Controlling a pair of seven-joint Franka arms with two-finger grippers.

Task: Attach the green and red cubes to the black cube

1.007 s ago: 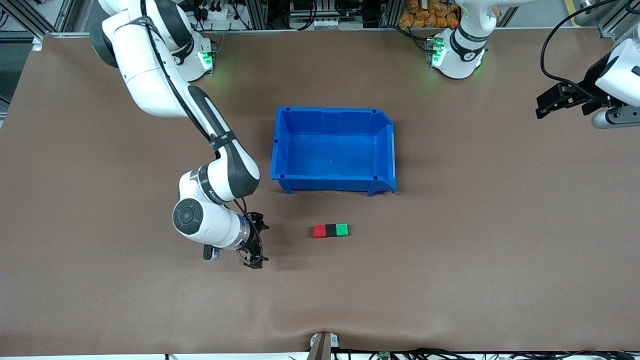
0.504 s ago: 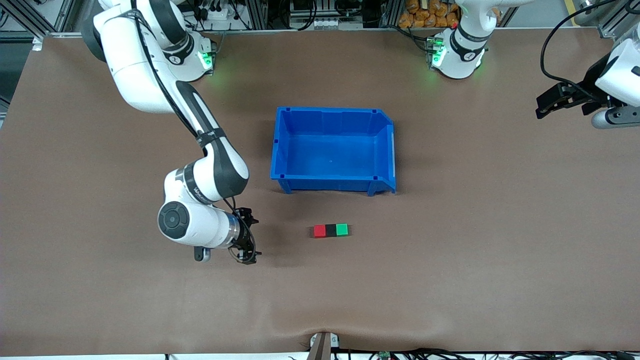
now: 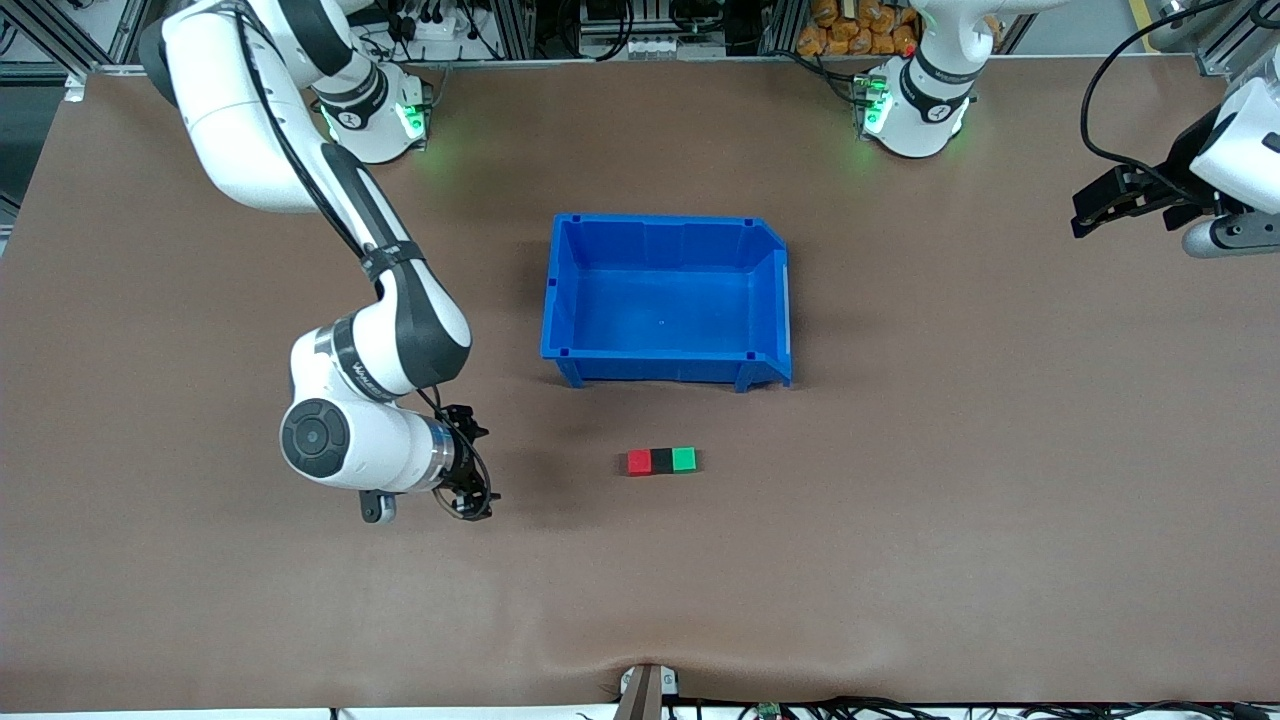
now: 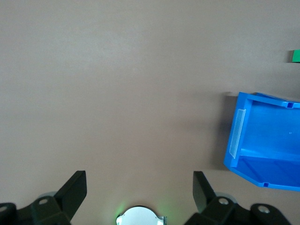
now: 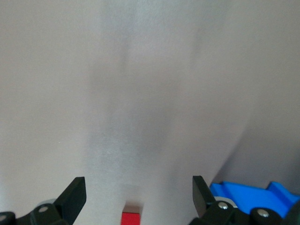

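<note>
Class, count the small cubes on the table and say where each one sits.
3, in one touching row nearer the camera than the blue bin: red cube toward the right arm's end, black cube in the middle, green cube toward the left arm's end.

Blue bin (image 3: 667,298) on brown table (image 3: 1000,500) (upright).

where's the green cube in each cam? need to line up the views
Front view: green cube on the table, touching the black cube at the row's end toward the left arm's end, nearer the camera than the blue bin.
Left wrist view: a green sliver at the frame edge, past the bin's corner.
Right wrist view: not in it; only the red cube shows.
Shared landmark: the blue bin, in all three.
</note>
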